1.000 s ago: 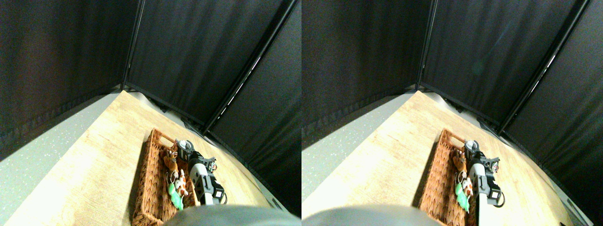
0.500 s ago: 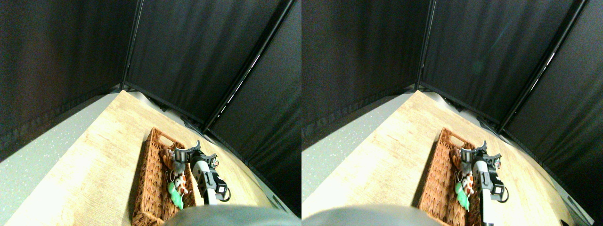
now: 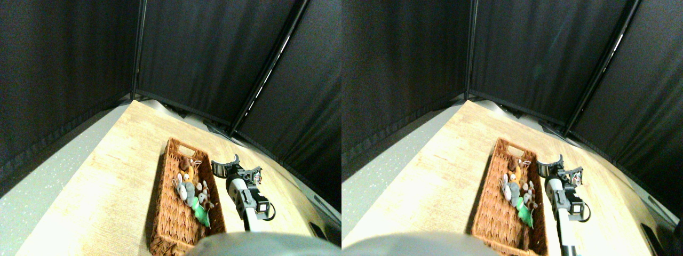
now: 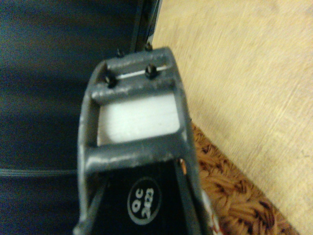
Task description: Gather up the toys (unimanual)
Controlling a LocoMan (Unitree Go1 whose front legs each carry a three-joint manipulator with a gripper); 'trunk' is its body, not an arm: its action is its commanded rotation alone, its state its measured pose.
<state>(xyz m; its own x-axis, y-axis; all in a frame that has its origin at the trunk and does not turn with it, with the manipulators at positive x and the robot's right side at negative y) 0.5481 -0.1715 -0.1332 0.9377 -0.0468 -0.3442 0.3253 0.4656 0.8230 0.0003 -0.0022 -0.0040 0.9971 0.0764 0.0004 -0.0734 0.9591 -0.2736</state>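
Several toys lie together inside the long wicker basket (image 3: pixel 165 213): a brown one (image 3: pixel 185 162) at the far end, an orange one (image 3: pixel 188 174), a grey-white one (image 3: pixel 182 190), a reddish-brown one (image 3: pixel 203 190) and a green one (image 3: pixel 201 213) nearest me. My right gripper (image 3: pixel 225 162) hovers just right of the basket's far right rim, above the table, open and with nothing between its jaws. In the wrist view the dark jaw frame (image 4: pixel 134 122) fills the middle, with a corner of the basket (image 4: pixel 230 196) beside it.
The basket rests on a light wooden tabletop (image 3: pixel 117 181). Black curtains (image 3: pixel 213 58) on dark poles close off the back and the right side. A grey speckled floor (image 3: pixel 37 186) runs along the table's left edge.
The gripper has left the basket's inside and moved to its right, jaws spread. A grey-white toy now lies among the others in the basket. The camera view has also shifted.
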